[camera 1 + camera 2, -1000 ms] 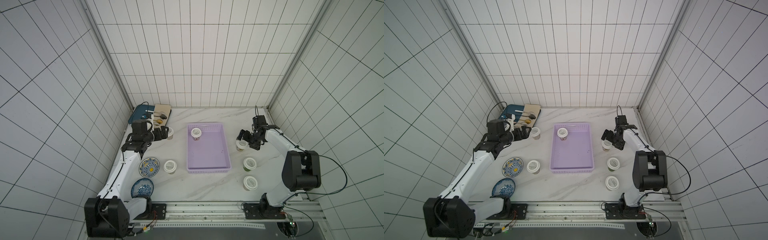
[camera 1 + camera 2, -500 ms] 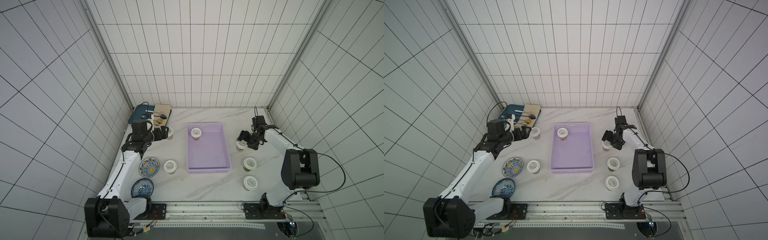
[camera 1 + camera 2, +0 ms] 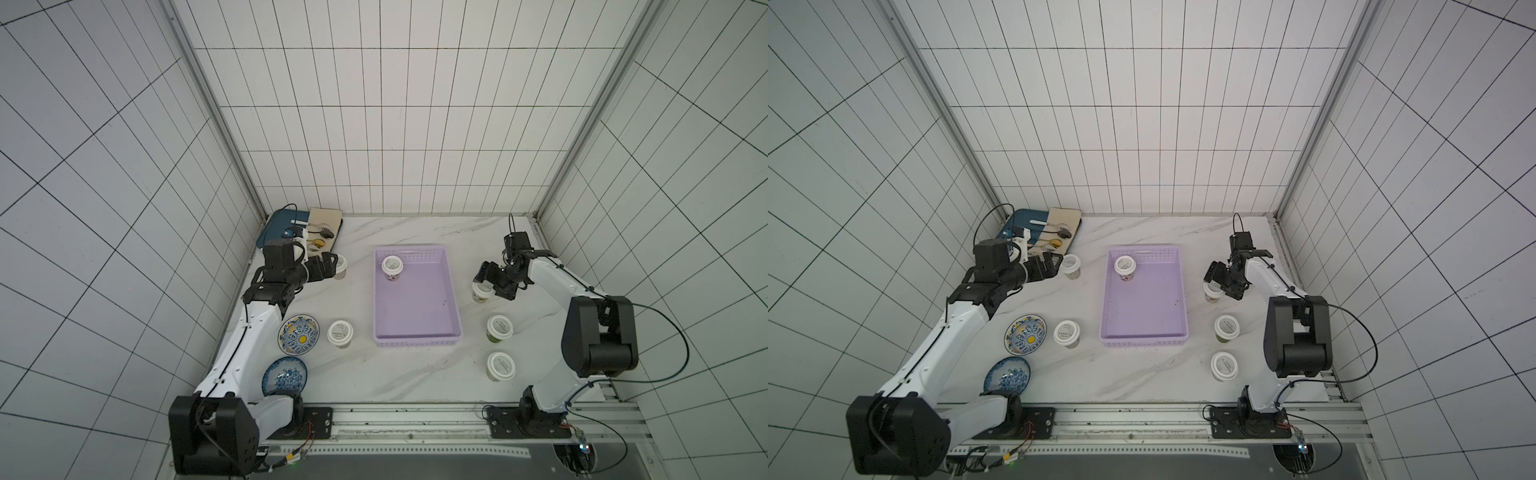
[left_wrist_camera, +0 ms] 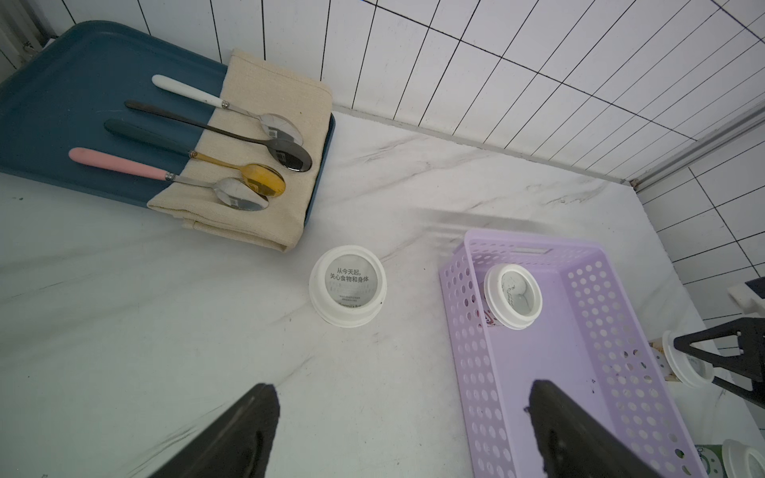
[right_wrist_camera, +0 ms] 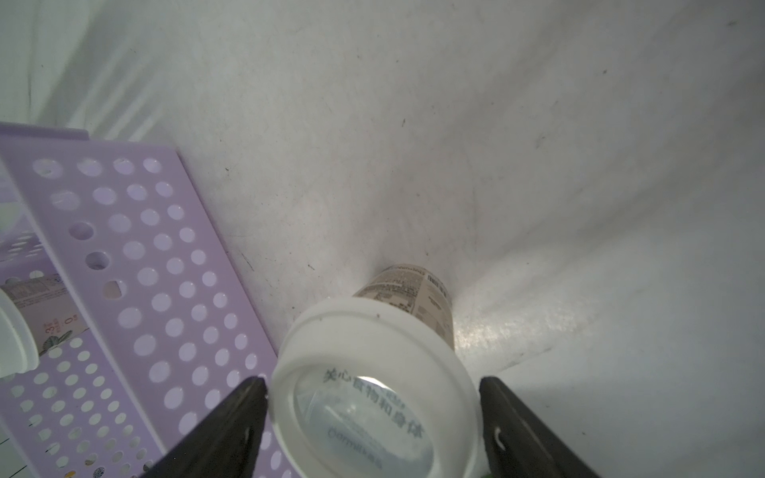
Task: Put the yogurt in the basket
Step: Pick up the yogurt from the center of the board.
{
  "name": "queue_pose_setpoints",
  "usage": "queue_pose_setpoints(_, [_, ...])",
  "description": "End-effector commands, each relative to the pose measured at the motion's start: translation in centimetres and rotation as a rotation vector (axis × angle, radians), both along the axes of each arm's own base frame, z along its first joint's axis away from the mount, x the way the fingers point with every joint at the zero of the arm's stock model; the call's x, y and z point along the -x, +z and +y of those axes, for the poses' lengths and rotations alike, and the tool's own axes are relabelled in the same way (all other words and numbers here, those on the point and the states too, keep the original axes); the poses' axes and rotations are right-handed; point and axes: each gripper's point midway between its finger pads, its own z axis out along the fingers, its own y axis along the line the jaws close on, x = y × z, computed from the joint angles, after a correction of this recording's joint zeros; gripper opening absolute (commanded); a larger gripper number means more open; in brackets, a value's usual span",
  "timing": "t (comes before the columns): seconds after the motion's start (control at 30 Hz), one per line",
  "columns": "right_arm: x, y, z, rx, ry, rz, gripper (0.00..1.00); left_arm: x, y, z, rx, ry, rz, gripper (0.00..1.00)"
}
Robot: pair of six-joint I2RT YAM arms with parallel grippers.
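Surface: white marble table (image 3: 415,382), white tile walls on 3 sides.
Right arm: reaches fwd from its base, elbow high, wrist bent down and turned toward table centre.
Right jaws: right gripper (image 3: 491,286) pinches the lid of the gripped cup (image 5: 372,405), one finger touching each side of the rim.
Held thing: gripped cup stands upright, lid up, bottom on table, just beside the right wall of the basket (image 3: 417,341), outside it.
Left arm: stretched fwd along left side, forearm approx level, wrist pointing toward centre.
Left jaws: left gripper (image 4: 401,393) spread wide, nothing btw the fingers. It faces the far-left cup (image 4: 347,285), near but apart.
Basket axis: long side runs front to back, mid-table.
Inside: cup in basket (image 3: 392,266), upright, far left corner.
Rest: front-left cup (image 3: 340,332) beside plate (image 3: 299,334). Mid-right cup (image 3: 500,327) and front-right cup (image 3: 500,365) upright on table.
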Motion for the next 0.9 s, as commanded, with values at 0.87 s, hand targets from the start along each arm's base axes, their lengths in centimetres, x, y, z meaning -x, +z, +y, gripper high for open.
queue_pose_setpoints(0.87, [0.3,2.7,-0.2,-0.005,0.006,-0.023,0.69,0.1,0.8,-0.1,0.008,-0.012,-0.028,0.98])
